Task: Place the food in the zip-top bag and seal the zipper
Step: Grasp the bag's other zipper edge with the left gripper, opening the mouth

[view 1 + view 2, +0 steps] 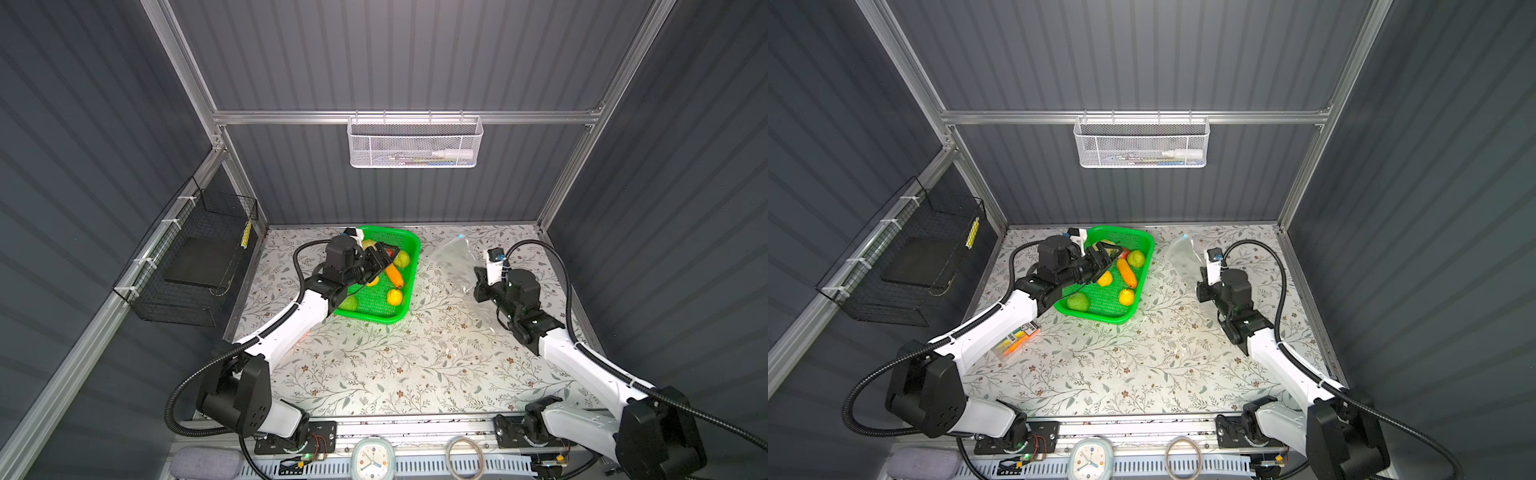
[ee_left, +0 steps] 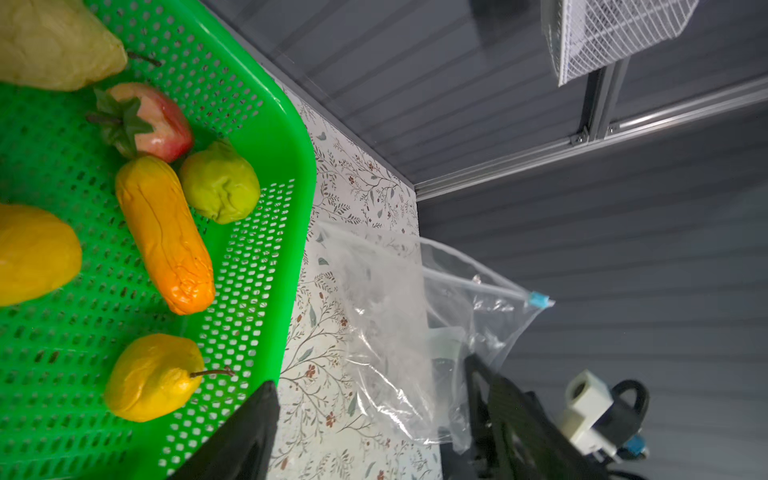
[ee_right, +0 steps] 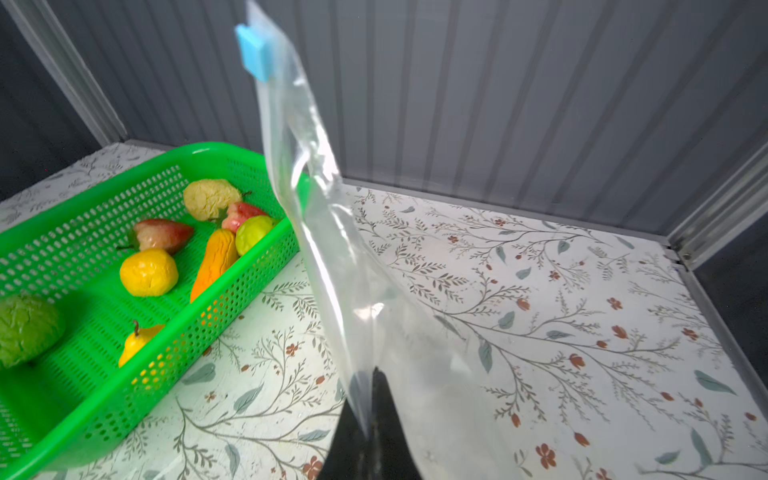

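Both busy: left tool point(image 1: 384, 257) hovers spread over the green basket point(image 1: 417, 253), long orange piece point(image 1: 395, 275) just beside it. Right tool point(image 3: 372, 399) pinches the zip-top bag point(image 3: 332, 249) beside that basket.

In both top views the left gripper point(image 1: 380, 261) covers most of 1 strawberry point(image 1: 390, 252); the zip-top bag point(image 3: 353, 270) leaves the right gripper point(image 3: 370, 432) in plain view.

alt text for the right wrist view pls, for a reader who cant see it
The right gripper is shut on a clear zip-top bag, holding it up with its light-blue slider tab at the raised end. Beside it on the floral table, a green perforated basket holds the toy food, none of it bagged yet.
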`<state>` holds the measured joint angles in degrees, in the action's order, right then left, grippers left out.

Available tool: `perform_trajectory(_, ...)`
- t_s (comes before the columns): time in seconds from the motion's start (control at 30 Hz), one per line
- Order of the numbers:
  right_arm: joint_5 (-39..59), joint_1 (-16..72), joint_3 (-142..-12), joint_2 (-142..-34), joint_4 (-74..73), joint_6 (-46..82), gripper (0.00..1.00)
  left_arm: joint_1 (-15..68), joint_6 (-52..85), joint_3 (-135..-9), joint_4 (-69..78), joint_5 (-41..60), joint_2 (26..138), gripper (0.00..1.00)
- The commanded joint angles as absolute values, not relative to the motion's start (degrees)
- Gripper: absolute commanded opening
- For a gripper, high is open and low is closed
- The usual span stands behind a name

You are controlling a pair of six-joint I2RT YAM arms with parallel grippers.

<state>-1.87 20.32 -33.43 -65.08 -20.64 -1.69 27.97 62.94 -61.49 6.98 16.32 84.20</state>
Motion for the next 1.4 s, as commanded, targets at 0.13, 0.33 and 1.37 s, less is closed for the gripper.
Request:
perform_trajectory(0.13,-4.49,23.79,-27.80,-64.47,-37.43,-3.22,0.00,30.68,84.26,-60.70,12.03,12.63,87.14,0.80)
perform_trajectory(0.33,-5.01,24.61,-25.45,-64.54,-39.15,-2.27,0.00,33.41,92.01,-60.79,15.70,12.10,91.50,0.78)
perform_trajectory(1.37,-4.86,25.05,-21.38,-64.51,-44.38,-2.72,0.00,39.90,109.75,-72.77,28.32,13.41,111.28,0.36)
